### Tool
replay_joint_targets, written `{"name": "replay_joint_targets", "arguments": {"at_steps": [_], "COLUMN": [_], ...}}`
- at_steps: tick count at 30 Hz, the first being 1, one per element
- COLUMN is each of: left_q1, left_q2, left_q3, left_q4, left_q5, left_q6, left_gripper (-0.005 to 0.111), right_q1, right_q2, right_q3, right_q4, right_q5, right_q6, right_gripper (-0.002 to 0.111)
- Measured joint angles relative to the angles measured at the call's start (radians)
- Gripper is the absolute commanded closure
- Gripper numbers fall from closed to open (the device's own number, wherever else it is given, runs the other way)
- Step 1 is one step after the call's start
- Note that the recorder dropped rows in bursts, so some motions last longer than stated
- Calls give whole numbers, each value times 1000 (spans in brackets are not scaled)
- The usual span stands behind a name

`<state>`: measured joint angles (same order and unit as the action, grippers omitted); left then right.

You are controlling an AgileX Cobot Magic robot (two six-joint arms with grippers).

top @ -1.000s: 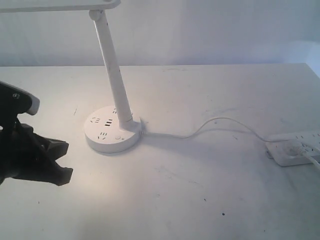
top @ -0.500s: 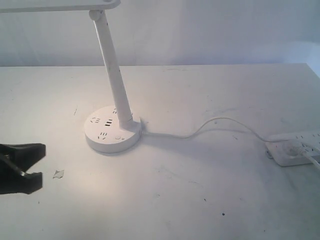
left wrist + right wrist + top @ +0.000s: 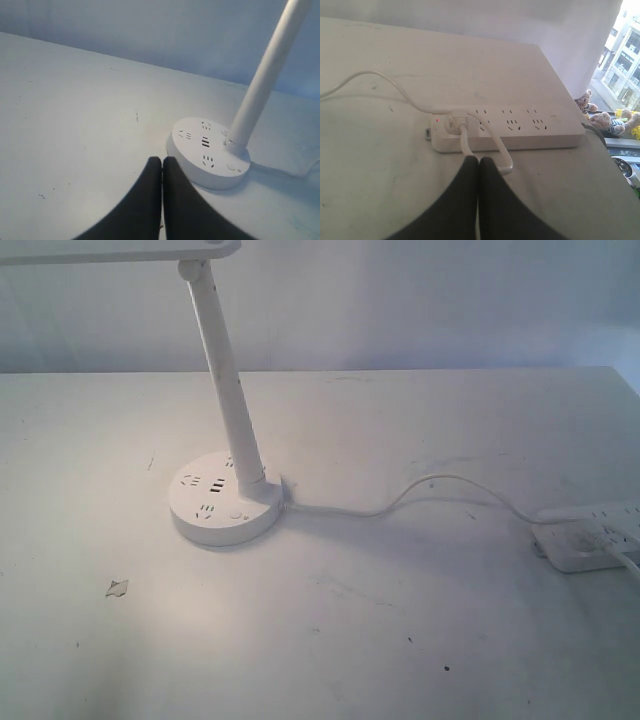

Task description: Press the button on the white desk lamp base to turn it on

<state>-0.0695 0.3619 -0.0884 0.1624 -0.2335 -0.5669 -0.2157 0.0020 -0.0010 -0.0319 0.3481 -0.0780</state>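
Observation:
The white desk lamp base (image 3: 223, 502) is a round disc with dark socket slots, left of the table's middle; its slanted stem (image 3: 225, 370) rises to a flat head (image 3: 120, 250) at the top left. The button (image 3: 237, 517) is a small ringed circle near the base's front edge, right of the slots. In the left wrist view the base (image 3: 210, 152) and button (image 3: 231, 166) lie just beyond my left gripper (image 3: 162, 161), which is shut and empty. My right gripper (image 3: 478, 160) is shut and empty, close to the power strip. Neither gripper shows in the exterior view.
A white cord (image 3: 430, 488) runs from the base to a rectangular white power strip (image 3: 590, 537) at the right table edge; its plug (image 3: 455, 122) and a red light show in the right wrist view. A small scrap (image 3: 117, 587) lies on the table left of the base.
My left gripper, large at the left edge a second ago, has drawn back down and left and is gone from the exterior view. The lamp has not moved.

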Motion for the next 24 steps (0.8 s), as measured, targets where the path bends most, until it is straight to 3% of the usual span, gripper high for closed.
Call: {"name": "replay_joint_targets", "arguments": {"at_steps": [5,18,24], "left_q1": [56,140,143], "left_q2": [-106,-240,-240], "left_q3": [76,85,85], "left_q4": [46,413,436], "left_q5": [9,125,315], "left_q6": [-59,-307,-343], "left_gripper": [107,107,107], "right_q1": [0,0,0], "right_q2": [0,0,0], "right_q3": [0,0,0], "right_q4": [0,0,0], "right_q5": [0,0,0], "right_q6": [0,0,0], "right_gripper": [108,108,108]}}
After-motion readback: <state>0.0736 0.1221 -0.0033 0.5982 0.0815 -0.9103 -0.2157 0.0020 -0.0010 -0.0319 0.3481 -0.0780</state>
